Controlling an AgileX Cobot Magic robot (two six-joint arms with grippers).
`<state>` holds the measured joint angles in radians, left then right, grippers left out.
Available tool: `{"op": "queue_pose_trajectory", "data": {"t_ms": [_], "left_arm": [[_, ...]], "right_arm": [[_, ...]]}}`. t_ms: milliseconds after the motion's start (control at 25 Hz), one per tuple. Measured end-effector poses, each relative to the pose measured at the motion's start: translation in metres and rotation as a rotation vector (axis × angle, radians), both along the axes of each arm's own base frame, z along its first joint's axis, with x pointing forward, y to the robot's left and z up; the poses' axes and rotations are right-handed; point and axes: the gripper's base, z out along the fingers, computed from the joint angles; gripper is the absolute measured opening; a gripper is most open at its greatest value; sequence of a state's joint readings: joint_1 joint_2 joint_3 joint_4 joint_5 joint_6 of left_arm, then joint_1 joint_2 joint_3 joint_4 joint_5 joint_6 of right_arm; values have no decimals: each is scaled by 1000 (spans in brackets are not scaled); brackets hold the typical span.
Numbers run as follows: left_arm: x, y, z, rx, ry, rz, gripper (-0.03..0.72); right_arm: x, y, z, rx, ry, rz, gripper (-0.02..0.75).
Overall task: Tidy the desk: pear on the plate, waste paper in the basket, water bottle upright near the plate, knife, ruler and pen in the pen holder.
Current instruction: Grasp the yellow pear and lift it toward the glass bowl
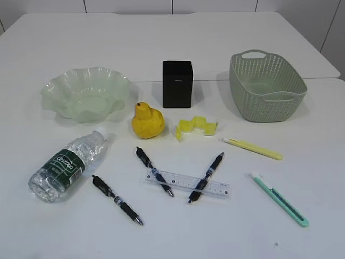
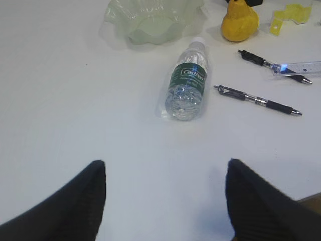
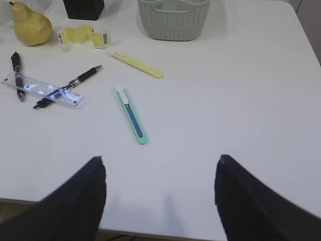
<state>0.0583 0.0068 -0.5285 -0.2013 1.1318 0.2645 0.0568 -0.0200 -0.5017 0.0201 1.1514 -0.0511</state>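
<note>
Exterior view: nothing tidied; pear (image 1: 146, 121), crumpled paper (image 1: 195, 128), lying bottle (image 1: 67, 165), pens, ruler (image 1: 187, 183), knives mid-desk; plate (image 1: 86, 94), holder (image 1: 177, 83), basket (image 1: 267, 85) toward far edge; left gripper (image 2: 165, 198), right gripper (image 3: 159, 193) spread, empty.

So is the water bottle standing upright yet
No, the water bottle lies on its side on the table, cap toward the green plate.

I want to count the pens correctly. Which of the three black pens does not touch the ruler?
The leftmost pen, lying alone on the table beside the water bottle. The other two pens lie across the transparent ruler.
</note>
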Motion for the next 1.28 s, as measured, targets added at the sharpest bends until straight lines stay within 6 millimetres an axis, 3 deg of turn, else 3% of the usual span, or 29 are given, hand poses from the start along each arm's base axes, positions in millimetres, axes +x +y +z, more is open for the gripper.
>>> {"op": "queue_pose_trajectory", "data": {"t_ms": [1280], "left_arm": [[0,0,0,0,0,0,528]], "right_arm": [[0,0,0,0,0,0,507]]}}
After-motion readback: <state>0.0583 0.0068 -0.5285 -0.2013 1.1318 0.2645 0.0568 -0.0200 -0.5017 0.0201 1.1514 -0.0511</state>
